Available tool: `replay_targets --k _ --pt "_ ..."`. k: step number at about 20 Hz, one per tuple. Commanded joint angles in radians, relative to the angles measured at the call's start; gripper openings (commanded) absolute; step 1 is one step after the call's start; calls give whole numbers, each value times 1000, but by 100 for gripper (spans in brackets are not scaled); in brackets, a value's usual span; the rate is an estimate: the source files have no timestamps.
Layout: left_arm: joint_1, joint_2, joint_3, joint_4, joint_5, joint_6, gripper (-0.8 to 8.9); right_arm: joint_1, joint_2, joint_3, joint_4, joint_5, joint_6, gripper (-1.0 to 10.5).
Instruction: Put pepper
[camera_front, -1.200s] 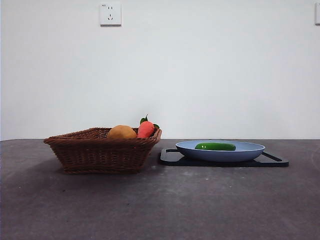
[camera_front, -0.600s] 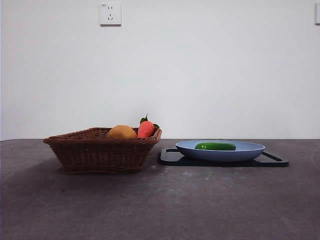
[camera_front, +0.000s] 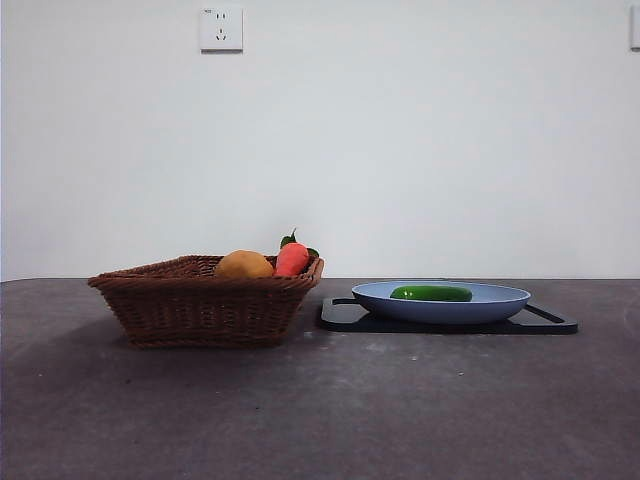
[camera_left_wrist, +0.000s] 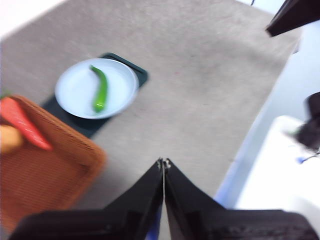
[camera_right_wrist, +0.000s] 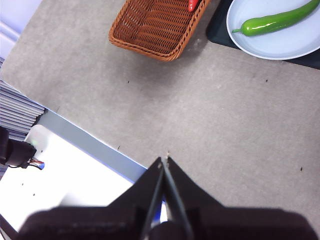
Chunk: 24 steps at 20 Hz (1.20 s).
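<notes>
**Both grippers empty above the surface; pepper at rest on the plate**

The left gripper (camera_left_wrist: 163, 162) hangs high over the grey surface (camera_front: 330, 410) with its fingers pressed together, holding nothing. The right gripper (camera_right_wrist: 164, 160) is likewise raised, fingers together and empty. Neither arm appears in the front view, but the left is moving while the right waits.

The pepper (camera_front: 431, 293) lies flat in the blue plate (camera_front: 500, 300), which sits on a dark tray (camera_front: 345, 315). In the front view its long axis runs roughly across the picture; the wrist views show it slightly curved, one end tapering to a stem (camera_right_wrist: 236, 30). It is well apart from both sets of fingers, and lies out ahead of each gripper and off to one side.

Beside the tray stands a wicker basket (camera_front: 200, 305) holding a round yellow-orange fruit (camera_front: 243, 265) and a red-orange pointed vegetable (camera_front: 291, 259).

The right arm is nearer, judging from these views. For a grasp, the fingers would likely need to open, descend over the pepper's middle and close across its short axis. The glossy skin may slip, and the shallow plate rim leaves little room.
</notes>
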Motion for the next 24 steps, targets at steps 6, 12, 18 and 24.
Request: replay_targets --k 6,12,18,24 --pt "371 -198 -148 531 29 237 8 3 7 17 -17 3 -2 6" --pt "709 -539 -626 1037 -28 236 8 3 7 17 -17 2 -2 6" --pt "815 -805 -1054 1156 -84 183 8 3 7 17 -17 2 -2 6" --pt "846 -941 -1312 1134 -76 71 8 3 7 17 -17 2 -2 6"
